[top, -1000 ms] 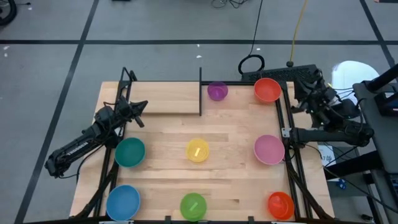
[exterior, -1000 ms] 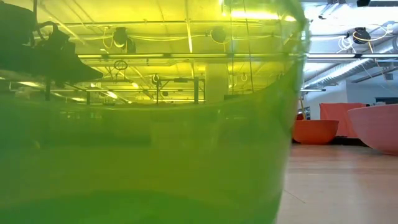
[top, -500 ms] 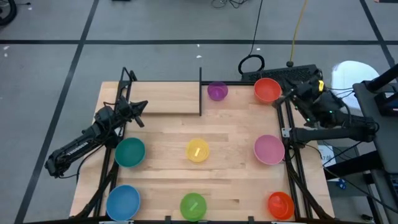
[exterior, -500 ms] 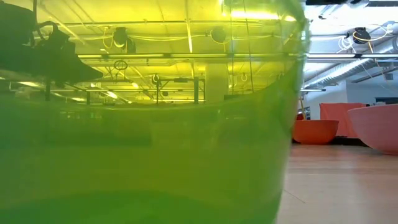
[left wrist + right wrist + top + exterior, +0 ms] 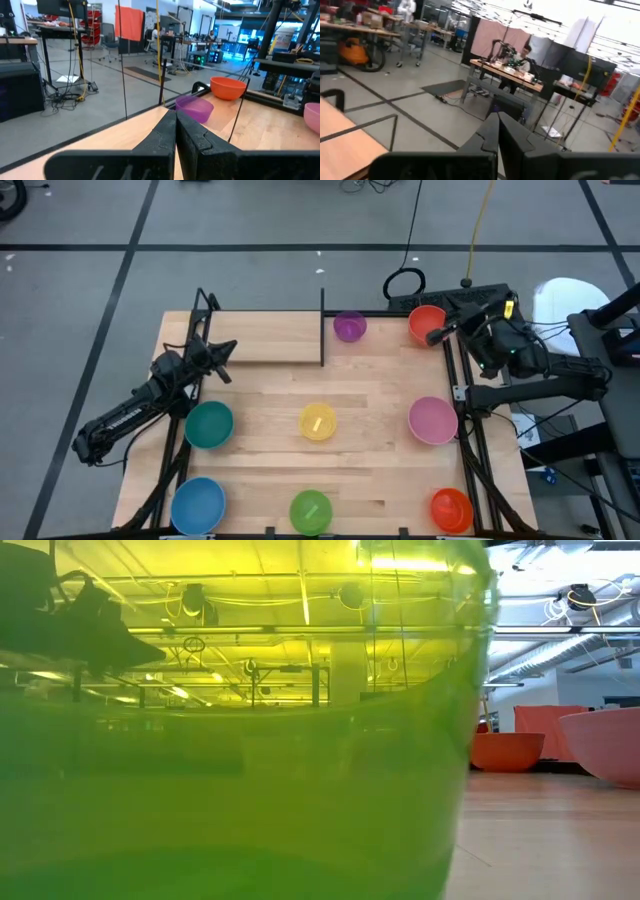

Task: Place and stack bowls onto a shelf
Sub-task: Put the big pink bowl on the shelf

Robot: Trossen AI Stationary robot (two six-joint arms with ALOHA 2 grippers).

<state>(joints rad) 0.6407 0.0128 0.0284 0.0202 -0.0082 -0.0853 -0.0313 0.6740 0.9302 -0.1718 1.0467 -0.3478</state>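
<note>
So far, nothing of the task looks done: the shelf (image 5: 262, 350), a narrow light-wood plank with a thin black upright rod at one end, carries no bowl at all. All eight bowls stand alone on the table (image 5: 380, 470), and none is stacked in another.

Taking the shelf as landmark: the purple bowl (image 5: 349, 327) is just beside the rod end of the shelf, toward the far edge of the table. The orange bowl (image 5: 428, 323) is farther along that same far edge, well apart from the shelf. The yellow bowl (image 5: 317, 422) and the teal bowl (image 5: 209, 425) are near the shelf, on its near side. The pink bowl (image 5: 433, 420) is well apart from it, toward the right edge. The blue bowl (image 5: 198, 503), the green bowl (image 5: 310, 509) and the red bowl (image 5: 451, 509) are the farthest from the shelf, in a row at the near edge of the table.

The left gripper (image 5: 226, 349) hangs at the outer end of the shelf, fingers together and holding nothing. The right gripper (image 5: 437, 335) is well apart from the shelf, high above the table; its fingers are also together and empty.

In my judgement the whole work is left: every bowl must be carried to the shelf and stacked there.
</note>
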